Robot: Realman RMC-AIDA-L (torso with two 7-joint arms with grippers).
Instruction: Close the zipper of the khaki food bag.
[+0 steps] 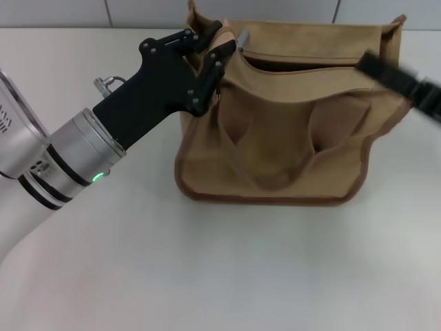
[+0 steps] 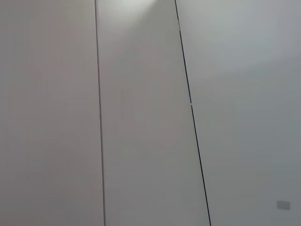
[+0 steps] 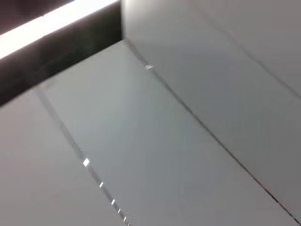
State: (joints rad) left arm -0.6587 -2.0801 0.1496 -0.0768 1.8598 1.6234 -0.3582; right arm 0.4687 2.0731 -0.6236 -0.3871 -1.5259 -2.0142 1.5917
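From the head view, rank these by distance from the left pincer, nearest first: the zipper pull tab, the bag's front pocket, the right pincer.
1. Zipper pull tab: just right of the left pincer, at the khaki food bag's top left corner.
2. Front pocket: below and right, on the bag's near face.
3. Right pincer: at the bag's far right end, blurred.

A plain white table [image 1: 207, 276] filled most of the head view. Behind it rose a wall of pale panels [image 1: 151, 12] split by thin dark seams. Both wrist views showed only such grey-white panels [image 2: 141, 117], one crossed by a bright strip of light [image 3: 51, 21].
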